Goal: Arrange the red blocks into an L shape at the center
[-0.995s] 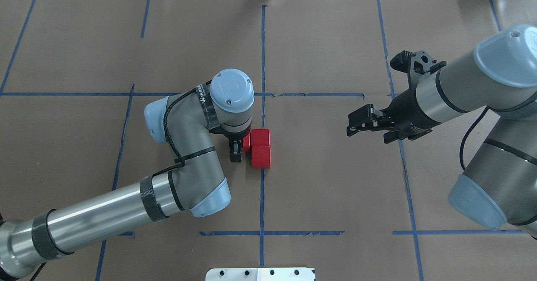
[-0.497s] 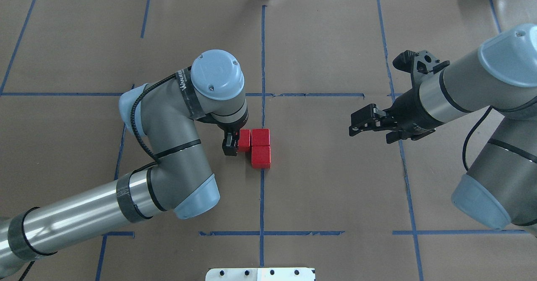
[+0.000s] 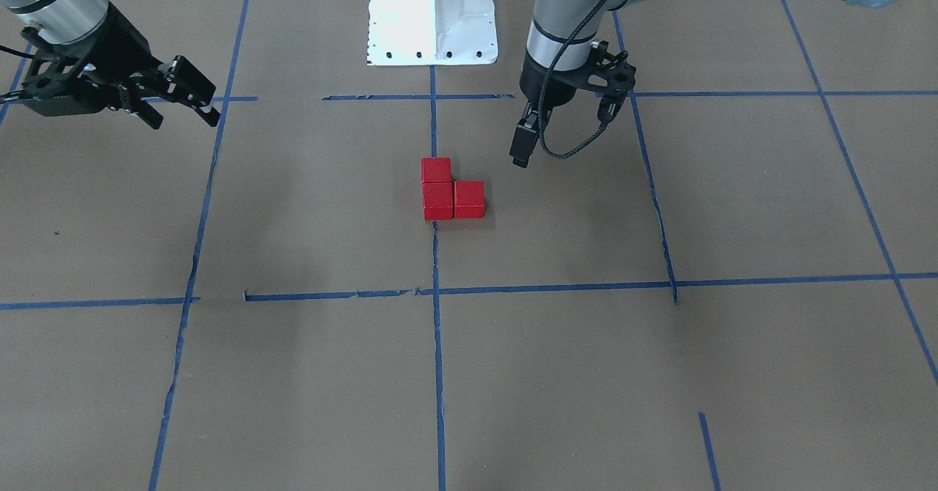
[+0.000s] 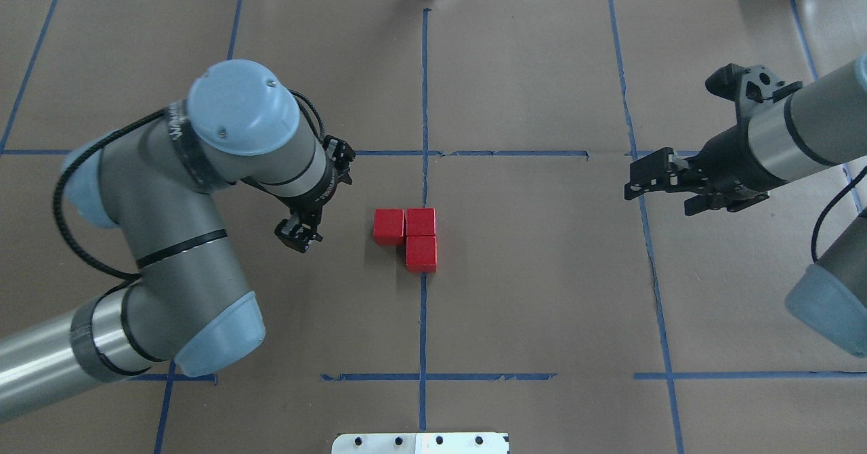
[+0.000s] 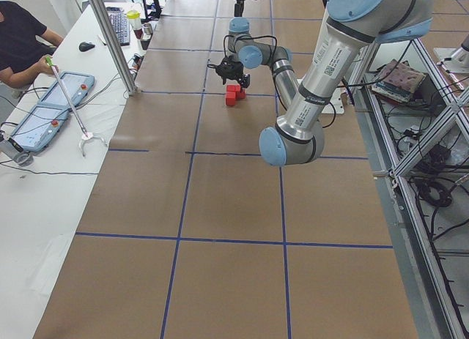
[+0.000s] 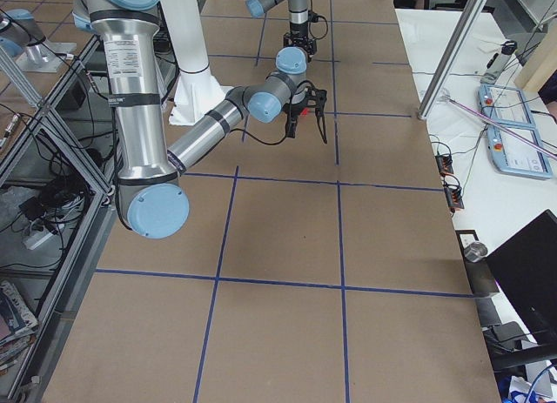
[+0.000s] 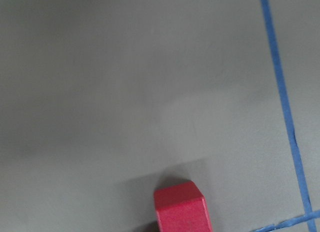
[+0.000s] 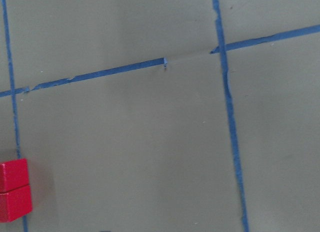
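Observation:
Three red blocks form an L at the center, on the vertical blue tape line (image 4: pixel 425 101): one (image 4: pixel 389 226) left of a second (image 4: pixel 420 222), the third (image 4: pixel 420 253) below it. They touch each other. They also show in the front view (image 3: pixel 437 200). My left gripper (image 4: pixel 296 232) is open and empty, a short way left of the blocks. Its wrist view shows one red block (image 7: pixel 180 207). My right gripper (image 4: pixel 633 179) is open and empty, far to the right. Its wrist view shows two blocks (image 8: pixel 14 187) at the left edge.
The white robot base (image 3: pixel 431 15) stands at the table's edge behind the blocks. Blue tape lines (image 4: pixel 515 153) grid the brown paper. An operator (image 5: pixel 18 39) sits at a side table with control tablets.
My left gripper has let go of the left block and pulled away to the left and upward. My right gripper has drawn back to the right.

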Controlling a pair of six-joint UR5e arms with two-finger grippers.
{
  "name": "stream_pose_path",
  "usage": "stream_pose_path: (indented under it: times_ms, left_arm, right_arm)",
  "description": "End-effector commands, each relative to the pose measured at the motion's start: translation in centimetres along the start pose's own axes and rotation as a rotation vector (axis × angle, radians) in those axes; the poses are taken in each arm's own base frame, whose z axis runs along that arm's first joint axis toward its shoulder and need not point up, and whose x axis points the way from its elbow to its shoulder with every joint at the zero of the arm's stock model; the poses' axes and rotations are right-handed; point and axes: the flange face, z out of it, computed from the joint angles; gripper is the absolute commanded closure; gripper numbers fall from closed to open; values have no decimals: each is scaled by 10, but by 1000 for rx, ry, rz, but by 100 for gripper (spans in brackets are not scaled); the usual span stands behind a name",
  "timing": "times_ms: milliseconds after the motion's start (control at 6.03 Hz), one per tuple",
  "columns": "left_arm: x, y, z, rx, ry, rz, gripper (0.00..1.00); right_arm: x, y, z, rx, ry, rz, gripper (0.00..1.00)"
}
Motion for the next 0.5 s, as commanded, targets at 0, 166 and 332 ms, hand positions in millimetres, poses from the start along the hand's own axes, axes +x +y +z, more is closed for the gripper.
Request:
stream_pose_path:
  times_ms: [0, 166, 332]
  left_arm:
    - [-38, -90, -8, 38, -49, 299, 0]
    - [-70, -157, -13, 5, -101, 443, 0]
    - [-102, -227, -28, -31, -130, 572, 0]
  right_arm:
    - [99, -33, -28, 4, 42, -83, 0]
    - [150, -47, -38, -5, 46, -124, 0]
    - [200, -53, -44, -4, 68, -172, 0]
